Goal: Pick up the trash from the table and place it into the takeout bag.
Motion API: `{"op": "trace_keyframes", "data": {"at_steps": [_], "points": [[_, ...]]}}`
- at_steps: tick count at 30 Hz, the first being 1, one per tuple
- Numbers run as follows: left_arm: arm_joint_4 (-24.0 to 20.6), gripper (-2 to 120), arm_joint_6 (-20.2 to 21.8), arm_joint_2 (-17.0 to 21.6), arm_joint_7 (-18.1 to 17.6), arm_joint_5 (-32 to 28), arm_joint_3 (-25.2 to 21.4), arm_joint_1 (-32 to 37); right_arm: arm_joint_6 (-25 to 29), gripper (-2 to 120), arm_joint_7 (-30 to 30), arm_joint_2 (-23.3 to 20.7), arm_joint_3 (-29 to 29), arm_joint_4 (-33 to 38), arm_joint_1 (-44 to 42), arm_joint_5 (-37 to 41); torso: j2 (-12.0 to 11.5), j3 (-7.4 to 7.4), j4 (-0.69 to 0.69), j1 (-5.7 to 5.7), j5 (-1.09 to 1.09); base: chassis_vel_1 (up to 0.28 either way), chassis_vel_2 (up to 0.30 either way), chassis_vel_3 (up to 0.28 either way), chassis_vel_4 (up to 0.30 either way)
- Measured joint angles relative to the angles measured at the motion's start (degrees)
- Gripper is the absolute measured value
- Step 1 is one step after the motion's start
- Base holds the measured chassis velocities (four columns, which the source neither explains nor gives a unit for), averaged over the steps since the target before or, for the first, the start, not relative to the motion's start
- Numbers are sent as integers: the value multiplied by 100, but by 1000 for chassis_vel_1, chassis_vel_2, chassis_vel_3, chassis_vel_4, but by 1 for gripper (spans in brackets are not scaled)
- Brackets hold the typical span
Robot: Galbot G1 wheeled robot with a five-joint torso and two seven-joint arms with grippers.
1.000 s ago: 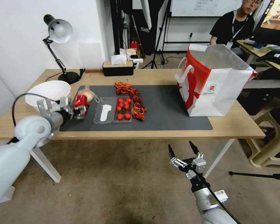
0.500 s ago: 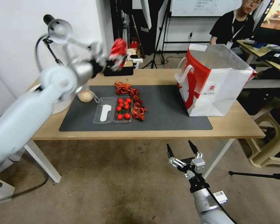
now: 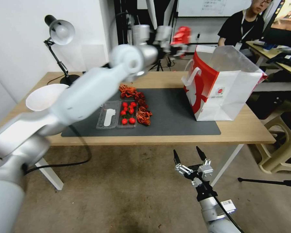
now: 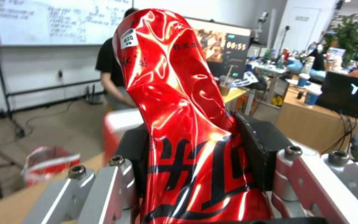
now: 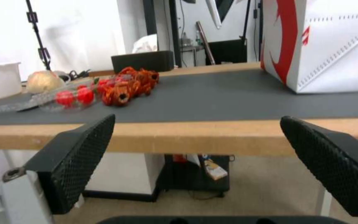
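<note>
My left gripper (image 3: 180,36) is shut on a crushed red can (image 3: 181,33), held high over the table's (image 3: 242,129) back edge, just left of the takeout bag's (image 3: 226,87) open top. In the left wrist view the can (image 4: 179,124) stands upright between the black pads (image 4: 258,149). More trash lies on the dark mat (image 3: 177,119): a clear tray of red tomatoes (image 3: 118,114), red-orange shells (image 3: 137,100) and a beige lump (image 5: 42,81). My right gripper (image 3: 188,157) is open in front of the table's front edge, its fingers (image 5: 79,155) wide apart.
A white bowl (image 3: 43,96) sits at the table's left end and a desk lamp (image 3: 59,32) at its back left. A black tissue box (image 5: 144,60) stands at the back edge. A beige stool (image 3: 281,142) is right of the table.
My left arm swung the red can up from the mat's left end and carried it right across the table to beside the bag's top. The right arm stayed put.
</note>
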Motion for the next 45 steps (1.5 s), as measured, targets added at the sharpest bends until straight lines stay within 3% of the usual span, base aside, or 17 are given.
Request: {"op": "trace_keyframes", "data": {"at_steps": [2, 4, 6, 10, 12, 15, 22, 24, 25, 27, 31, 32, 33, 45], "points": [[408, 43, -101, -382, 193, 139, 120, -194, 45, 100, -8, 48, 6, -25, -55, -32, 0, 0, -1, 0, 1, 0, 0, 0, 0], [563, 43, -144, -523, 291, 208, 176, -271, 58, 100, -12, 63, 10, -29, -77, -43, 0, 0, -3, 0, 2, 0, 0, 0, 0], [878, 43, -224, -824, 614, 425, 331, -414, 86, 100, -20, 93, 28, -30, -130, -64, 0, 0, -4, 0, 2, 0, 0, 0, 0], [1043, 43, -262, -991, 882, 703, 527, -484, 106, 100, -28, 107, 56, -30, -161, -69, 0, -1, -4, -1, 2, 0, 0, 0, 0], [1158, 43, -309, -1065, 1071, 1189, 858, -510, 121, 100, -34, 107, 78, -31, -171, -71, 0, -1, 0, -1, 0, 0, 0, 0, 0], [1186, 43, -322, -1098, 1052, 1270, 958, -510, 124, 100, -37, 110, 79, -33, -175, -78, 0, -1, 0, -1, 0, 0, 0, 0, 0], [1169, 67, -371, -1173, 919, 1258, 987, -490, 143, 100, -60, 135, 80, -56, -209, -104, 1, -1, -2, -1, 0, 0, 0, 0, 0], [1169, 67, -371, -1173, 919, 1258, 987, -490, 143, 100, -60, 135, 80, -56, -209, -104, 1, -1, -2, -1, 0, 0, 0, 0, 0], [1163, 77, -371, -1173, 915, 1253, 986, -491, 146, 100, -63, 137, 80, -58, -212, -105, 1, -1, -2, -1, 0, 0, 0, 0, 0], [1153, 82, -371, -1172, 912, 1245, 986, -494, 150, 100, -68, 138, 82, -59, -217, -107, 0, -1, -2, -1, 0, 0, 0, 0, 0], [1152, 82, -371, -1171, 911, 1244, 985, -495, 151, 100, -69, 138, 82, -60, -218, -107, 0, -1, -2, -1, 0, 0, 0, 0, 0], [1139, 97, -371, -1167, 903, 1227, 984, -506, 158, 100, -76, 140, 87, -65, -226, -108, 0, -1, -2, -1, 0, 0, 0, 0, 0], [1126, 99, -371, -1158, 879, 1187, 976, -525, 168, 100, -85, 142, 93, -70, -234, -109, 0, -1, -2, -1, 0, 0, 0, 0, 0], [1021, 100, -368, -959, 739, 1030, 869, -563, 186, 100, -104, 157, 103, -67, -256, -110, 1, 0, -3, -1, -1, 0, 0, 0, 0]]}}
